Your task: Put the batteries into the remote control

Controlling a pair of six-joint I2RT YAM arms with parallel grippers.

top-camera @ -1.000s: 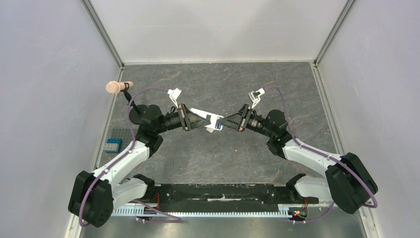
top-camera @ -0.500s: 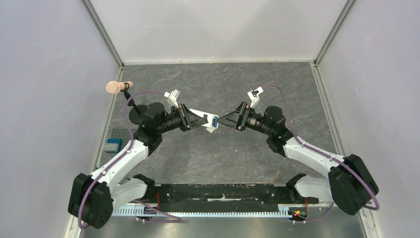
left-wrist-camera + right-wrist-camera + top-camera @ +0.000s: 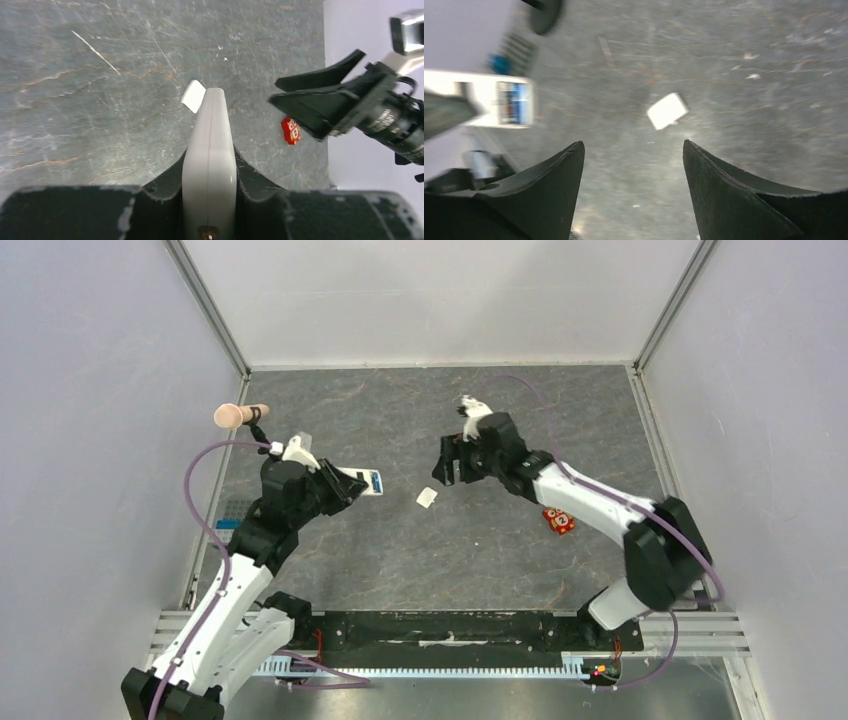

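Left gripper (image 3: 338, 490) clenched on remote (image 3: 358, 480), left of centre; blue battery (image 3: 517, 103) in its bay. Right gripper (image 3: 631, 150) released, empty, near white cover (image 3: 667, 110), mid-frame.

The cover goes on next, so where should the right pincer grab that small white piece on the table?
Probably from straight above, the right pincer closing across two opposite straight edges of the white piece. It lies flat, thin and askew, so turn the wrist to match.

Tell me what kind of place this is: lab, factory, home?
Probably a lab robot test cell: plain pale walls boxing in a dark stone-look tabletop, with a left arm and right arm mounted at its near edge.
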